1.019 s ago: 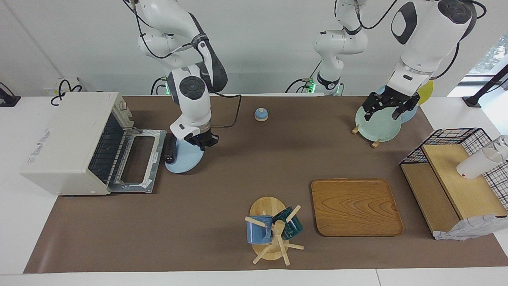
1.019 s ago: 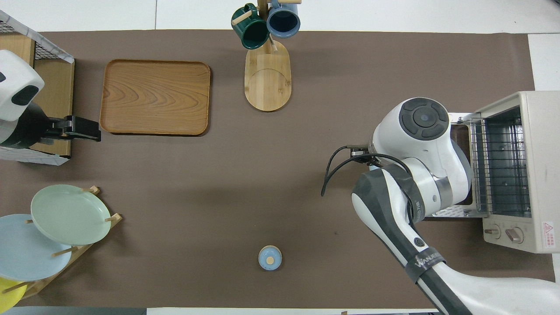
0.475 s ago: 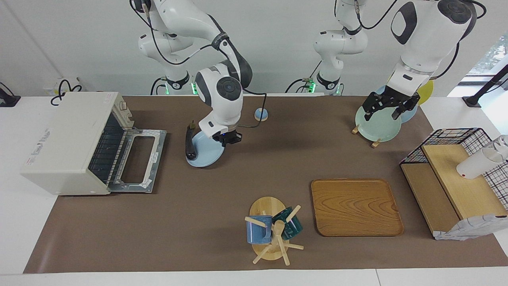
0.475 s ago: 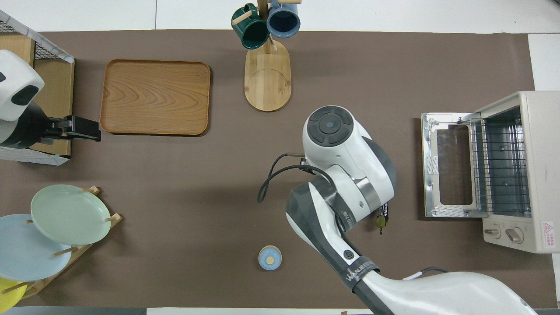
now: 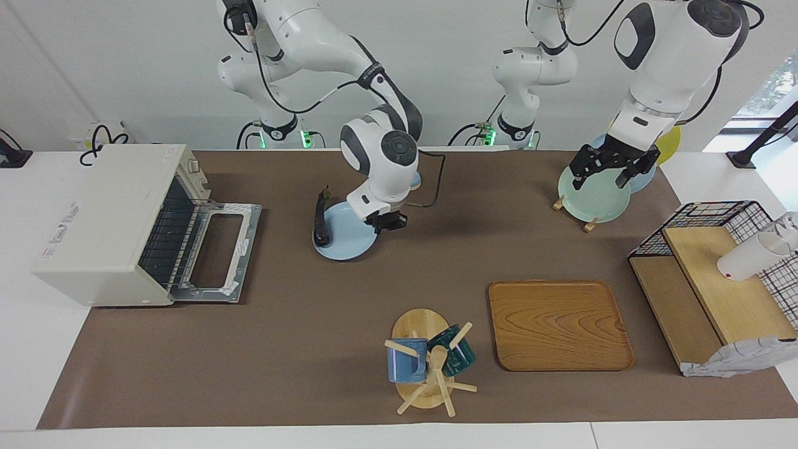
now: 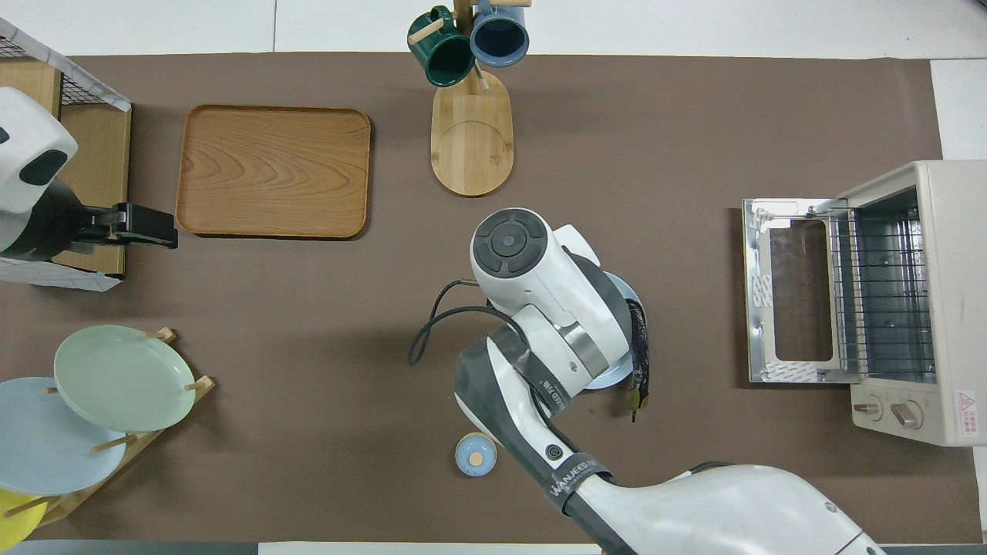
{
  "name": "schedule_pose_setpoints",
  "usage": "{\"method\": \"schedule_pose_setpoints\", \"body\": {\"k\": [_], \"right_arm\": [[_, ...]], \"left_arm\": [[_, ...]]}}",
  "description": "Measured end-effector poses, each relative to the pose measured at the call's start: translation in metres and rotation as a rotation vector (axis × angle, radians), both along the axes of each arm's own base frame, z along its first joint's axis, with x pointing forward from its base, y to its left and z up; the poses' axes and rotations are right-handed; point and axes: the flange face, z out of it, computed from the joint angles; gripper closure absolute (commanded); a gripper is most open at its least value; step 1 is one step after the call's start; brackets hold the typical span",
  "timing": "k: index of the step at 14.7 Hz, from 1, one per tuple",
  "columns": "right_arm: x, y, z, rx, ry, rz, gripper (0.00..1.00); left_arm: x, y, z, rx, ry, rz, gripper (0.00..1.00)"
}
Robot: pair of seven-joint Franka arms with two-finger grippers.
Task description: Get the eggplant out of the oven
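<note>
The cream oven (image 5: 106,218) stands at the right arm's end of the table with its door (image 5: 219,252) folded down and its rack bare. The dark eggplant (image 5: 320,218) lies along the oven-side rim of a light blue plate (image 5: 346,240). My right gripper (image 5: 385,221) is shut on that plate's other rim, low over the brown mat, well apart from the oven door. In the overhead view the eggplant (image 6: 639,347) and a sliver of the plate (image 6: 626,297) show beside the right arm's wrist, which hides the gripper. My left gripper (image 5: 603,169) waits open high above the table.
A wooden tray (image 5: 559,324) and a mug tree (image 5: 430,368) with two mugs stand farther from the robots. A small blue lidded dish (image 6: 476,454) sits near the robots. A rack of plates (image 5: 592,193) and a wire basket (image 5: 717,268) are at the left arm's end.
The right arm has carried the plate with the eggplant sideways, away from the oven door toward the middle of the table. The left arm has not moved.
</note>
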Motion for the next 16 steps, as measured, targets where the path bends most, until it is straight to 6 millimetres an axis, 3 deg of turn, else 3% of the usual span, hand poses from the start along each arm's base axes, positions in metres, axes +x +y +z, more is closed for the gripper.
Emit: {"method": "schedule_pose_setpoints", "body": {"k": [4,11,14,16], "right_arm": [[-0.001,0.032,0.013,0.052,-0.068,0.009,1.0],[-0.026,0.089,-0.001,0.165,-0.129,-0.003,1.0],[-0.036,0.103,-0.001,0.188,-0.127,-0.012,1.0],[-0.034,0.102,-0.003,0.194,-0.132,-0.023,1.0]], "left_arm": [[0.0,0.0,0.0,0.0,-0.002,0.0,0.0],[0.0,0.0,0.0,0.0,-0.003,0.0,0.0],[0.0,0.0,0.0,0.0,-0.003,0.0,0.0],[0.0,0.0,0.0,0.0,-0.004,0.0,0.0]]}}
